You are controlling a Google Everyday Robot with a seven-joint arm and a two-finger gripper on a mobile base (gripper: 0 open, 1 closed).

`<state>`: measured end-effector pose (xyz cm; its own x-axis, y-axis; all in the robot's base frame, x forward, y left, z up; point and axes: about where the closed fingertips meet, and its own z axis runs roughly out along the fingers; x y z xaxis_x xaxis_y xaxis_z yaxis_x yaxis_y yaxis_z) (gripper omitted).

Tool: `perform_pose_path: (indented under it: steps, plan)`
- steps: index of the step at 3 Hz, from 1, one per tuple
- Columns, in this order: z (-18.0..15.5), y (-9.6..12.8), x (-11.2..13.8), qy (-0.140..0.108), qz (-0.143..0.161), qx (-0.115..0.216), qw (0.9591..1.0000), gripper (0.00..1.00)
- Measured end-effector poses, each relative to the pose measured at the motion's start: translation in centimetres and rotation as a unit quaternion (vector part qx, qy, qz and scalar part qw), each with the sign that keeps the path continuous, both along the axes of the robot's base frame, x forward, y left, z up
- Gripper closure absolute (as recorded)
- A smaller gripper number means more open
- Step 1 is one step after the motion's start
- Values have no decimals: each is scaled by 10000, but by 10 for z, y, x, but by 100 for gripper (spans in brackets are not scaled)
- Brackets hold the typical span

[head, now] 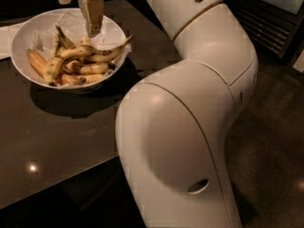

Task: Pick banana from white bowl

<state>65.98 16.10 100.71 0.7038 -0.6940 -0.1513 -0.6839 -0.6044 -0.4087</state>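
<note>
From the single camera view, I have the claw (pixel 91 19) hanging above the far side of the white bowl (pixel 21 45), pointing down at a slant, with its tip just over the top of the banana pile. I cannot tell whether the claw is spread or pressed together; only one tan face of it shows against the crinkled paper lining (pixel 71 20). Nothing hangs from it, so I judge that it is carrying nothing.

The bananas (pixel 80 63) lie directly below the claw and on the camera's side of it, heaped in the bowl. They are short, yellow and brown-spotted. One long banana (pixel 111 51) curves up and out over the rim, to the right of the claw as I see it. All of the fruit is in the bowl, and none has been lifted.

The bowl sits on the dark table (pixel 66 132). A flat white paper sheet (pixel 4 34) lies at the bowl's left side, left of the claw. The arm (pixel 190 108) fills the near right of the frame.

By my reckoning the approach is largely done. The final descent, the grasp on one banana and the lift out of the bowl are all left.
</note>
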Motion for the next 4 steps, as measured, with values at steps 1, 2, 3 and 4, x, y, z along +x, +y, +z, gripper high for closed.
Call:
perform_pose_path:
  steps: [1, 2, 3, 4]
  plan:
    - [-12, 6, 4, 139, 60, 37, 9999, 42]
    - [-22, 8, 2, 363, 62, 122, 9992, 42]
    - [-28, 7, -2, 562, -4, 207, 9982, 36]
    - [-34, 11, -6, 767, -40, 309, 9966, 36]
